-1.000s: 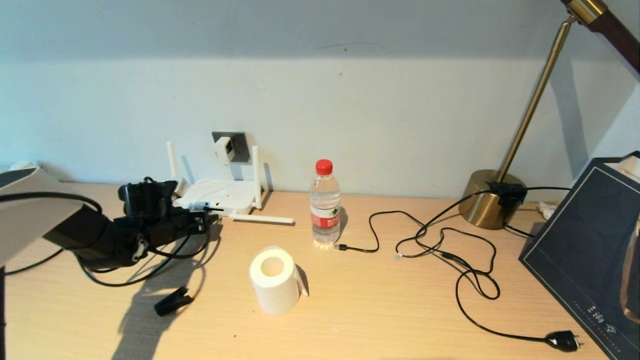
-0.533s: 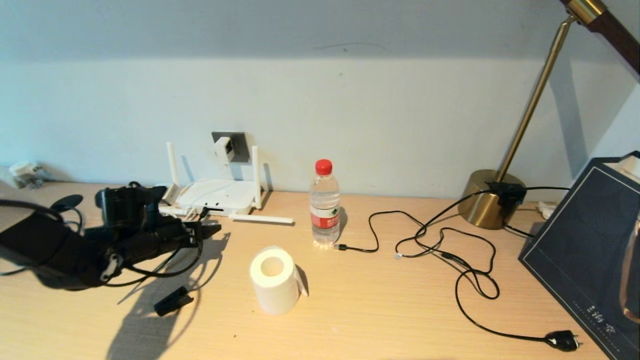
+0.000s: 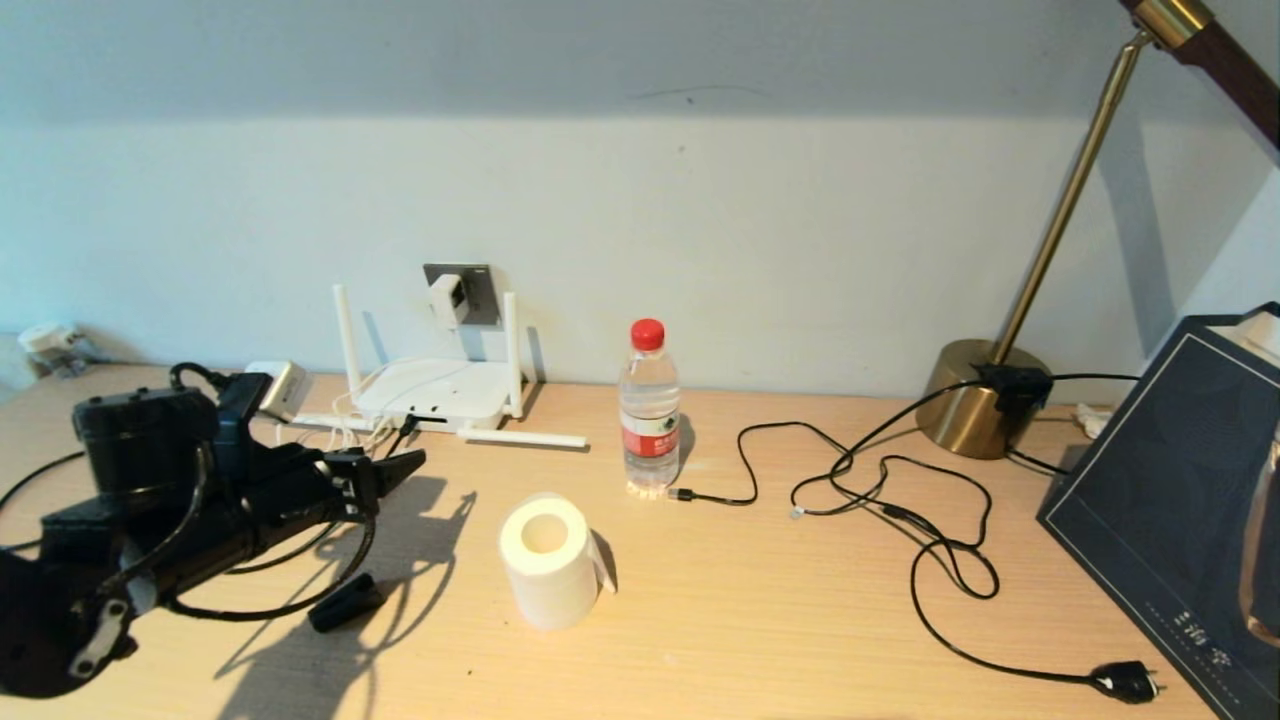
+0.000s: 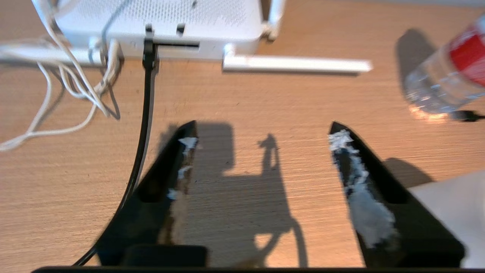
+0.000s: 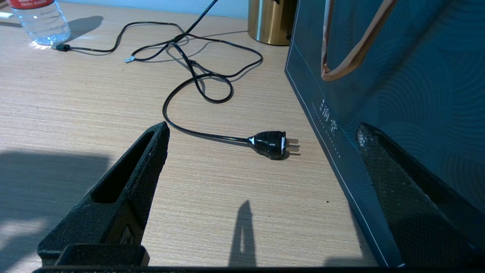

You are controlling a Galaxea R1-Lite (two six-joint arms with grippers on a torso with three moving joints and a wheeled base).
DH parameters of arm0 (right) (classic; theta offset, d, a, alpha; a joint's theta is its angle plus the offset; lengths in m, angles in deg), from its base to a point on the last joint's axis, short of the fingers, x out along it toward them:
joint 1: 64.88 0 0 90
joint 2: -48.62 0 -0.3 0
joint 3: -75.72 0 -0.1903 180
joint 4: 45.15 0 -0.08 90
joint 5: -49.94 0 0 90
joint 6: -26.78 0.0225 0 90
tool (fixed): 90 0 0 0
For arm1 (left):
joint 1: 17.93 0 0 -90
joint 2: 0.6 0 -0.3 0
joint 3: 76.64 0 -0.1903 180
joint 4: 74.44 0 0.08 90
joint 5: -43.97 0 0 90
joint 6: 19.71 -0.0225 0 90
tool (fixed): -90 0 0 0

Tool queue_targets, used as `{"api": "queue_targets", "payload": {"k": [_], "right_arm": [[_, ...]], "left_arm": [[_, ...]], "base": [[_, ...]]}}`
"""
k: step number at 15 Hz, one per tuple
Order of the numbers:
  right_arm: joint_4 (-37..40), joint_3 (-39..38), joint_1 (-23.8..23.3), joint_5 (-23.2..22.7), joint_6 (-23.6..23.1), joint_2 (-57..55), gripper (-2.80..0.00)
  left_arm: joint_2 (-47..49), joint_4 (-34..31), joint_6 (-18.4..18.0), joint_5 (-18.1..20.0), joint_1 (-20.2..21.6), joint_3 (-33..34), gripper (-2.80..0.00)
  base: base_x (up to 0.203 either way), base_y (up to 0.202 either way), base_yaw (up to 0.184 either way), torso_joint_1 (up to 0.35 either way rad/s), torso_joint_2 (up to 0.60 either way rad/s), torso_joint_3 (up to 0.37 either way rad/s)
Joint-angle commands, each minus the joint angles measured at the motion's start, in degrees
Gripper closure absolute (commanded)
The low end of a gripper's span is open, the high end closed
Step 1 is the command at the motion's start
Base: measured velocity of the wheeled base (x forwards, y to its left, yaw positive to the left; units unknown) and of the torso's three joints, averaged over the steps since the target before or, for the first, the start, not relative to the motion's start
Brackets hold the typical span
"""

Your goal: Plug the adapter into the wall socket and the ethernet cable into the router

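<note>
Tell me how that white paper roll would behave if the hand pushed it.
The paper roll stands on end on the desk, so it would likely slide or tip, then roll. It looks light and soft, probably denting under a squeeze.

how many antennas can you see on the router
4 on the router: two upright, one at its left rear and one at its right rear, and two lying flat on the desk, one to its left, one to its right.

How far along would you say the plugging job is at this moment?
Both plugs look seated: the adapter sits on the wall socket, and the ethernet cable enters the router. The left gripper is open and empty near the router. Little seems left.
</note>
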Motion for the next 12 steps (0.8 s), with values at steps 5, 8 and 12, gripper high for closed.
{"api": "queue_targets", "payload": {"k": [5,8,12], "right_arm": [[0.0,0.0,0.0,0.0,0.0,0.0,-2.8],[0.0,0.0,0.0,0.0,0.0,0.0,-2.8],[0.0,0.0,0.0,0.0,0.3,0.0,-2.8]], "left_arm": [[-36.4,-12.7,-1.0,-1.2,-2.7,4.8,0.0],[-58.0,-30.6,-2.1,-2.8,-3.1,14.8,0.0],[-78.6,-52.6,-0.2,-9.0,-4.0,25.1,0.0]], "base": [[0.0,0.0,0.0,0.0,0.0,0.0],[0.0,0.0,0.0,0.0,0.0,0.0],[0.0,0.0,0.0,0.0,0.0,0.0]]}}
